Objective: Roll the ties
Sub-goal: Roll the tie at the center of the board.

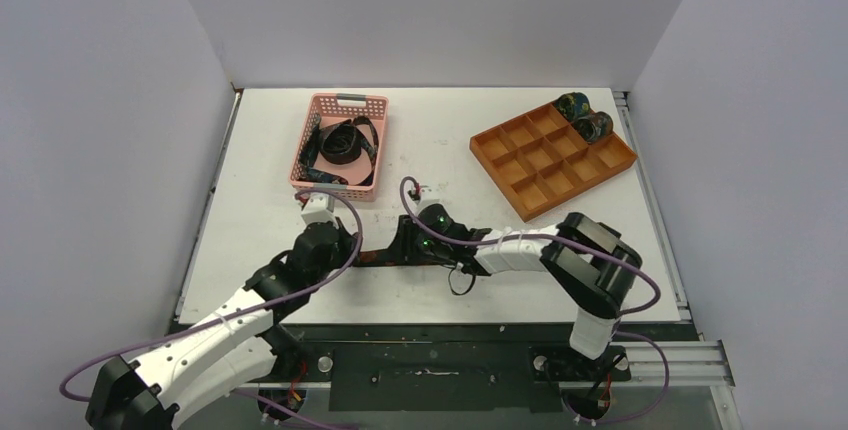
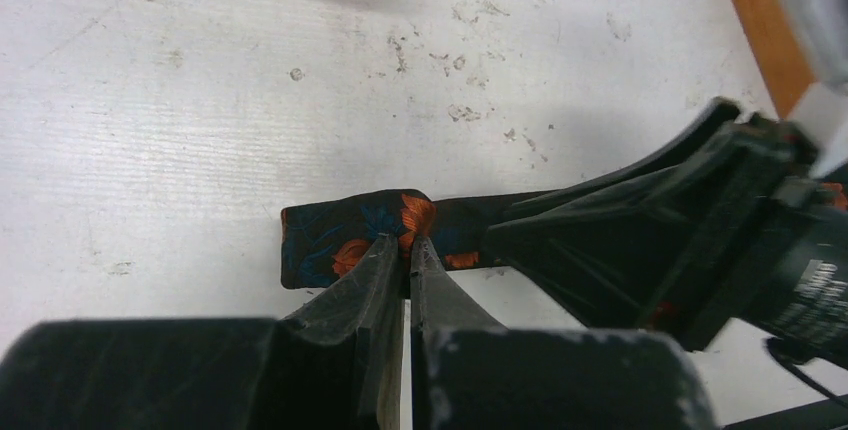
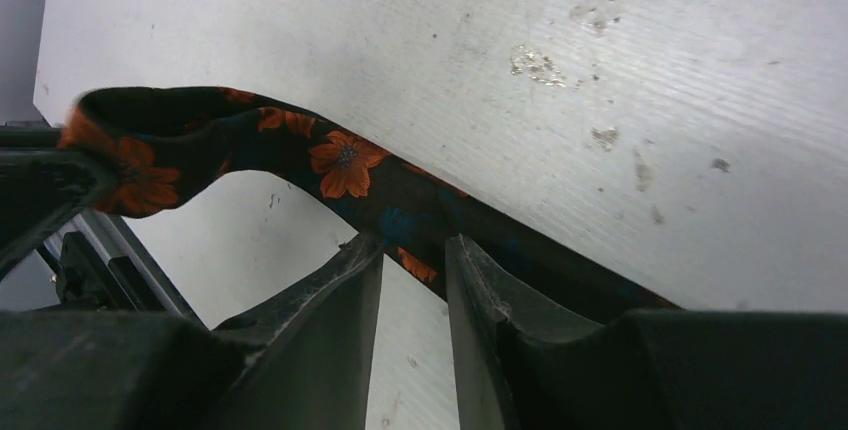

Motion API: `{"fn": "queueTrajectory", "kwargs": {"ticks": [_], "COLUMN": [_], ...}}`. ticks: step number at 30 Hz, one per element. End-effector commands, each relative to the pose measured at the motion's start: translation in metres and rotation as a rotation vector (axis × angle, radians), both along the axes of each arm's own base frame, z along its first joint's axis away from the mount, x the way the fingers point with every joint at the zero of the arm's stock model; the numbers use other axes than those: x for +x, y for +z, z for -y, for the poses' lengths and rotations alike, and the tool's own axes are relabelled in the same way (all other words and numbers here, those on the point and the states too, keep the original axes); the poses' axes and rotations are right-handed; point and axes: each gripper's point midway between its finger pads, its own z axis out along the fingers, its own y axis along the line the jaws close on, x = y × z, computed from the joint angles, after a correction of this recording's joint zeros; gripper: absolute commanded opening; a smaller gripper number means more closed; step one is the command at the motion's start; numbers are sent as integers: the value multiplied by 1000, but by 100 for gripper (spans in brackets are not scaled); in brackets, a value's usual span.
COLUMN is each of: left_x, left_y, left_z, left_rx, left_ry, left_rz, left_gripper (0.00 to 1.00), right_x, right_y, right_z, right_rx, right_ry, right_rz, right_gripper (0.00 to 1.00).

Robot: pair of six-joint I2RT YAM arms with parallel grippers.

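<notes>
Scuffed white table, narrow floral-print tie

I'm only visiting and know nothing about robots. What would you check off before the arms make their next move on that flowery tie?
1. Left gripper pinching the tie near its end: ok.
2. Right gripper closed on the tie: not ok; its fingers stand apart, with the strip crossing at their tips.
3. Tie rolled: not ok; it is a strip with one raised loop.
4. Free compartments in the orange tray: ok; two rolled ties sit at its far corner.
5. Tie clear of the pink basket: ok.
</notes>
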Motion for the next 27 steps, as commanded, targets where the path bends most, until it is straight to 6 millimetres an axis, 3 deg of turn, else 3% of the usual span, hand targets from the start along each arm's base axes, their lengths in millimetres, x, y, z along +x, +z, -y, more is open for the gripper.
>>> {"fn": "queueTrajectory", "kwargs": {"ticks": [1,7,13,21,24,27], "left_x": [10,12,14,19,20,20], "left_y": [11,-1,-10,-29,-30,-31], "left_z": [14,37,62,77,81,86], "left_rx": [0,65,95,133,127,113], "left_ry": [-23,-75,-131,-143,-140,-154], "left_rz": [35,14,-1,-50,-52,-57], "left_gripper": [0,0,0,0,6,20], "right_x": [19,22,21,19,18,18], "right_y": [34,45,46,40,39,38], "right_z": [28,66,89,93,93,92], "right_rx": [-44,-104,-123,-135,-136,-137], "right_ry": [-89,-160,-194,-193,-192,-187], "right_rz": [124,176,188,175,174,170], "right_gripper": [29,24,23,23,23,24]}}
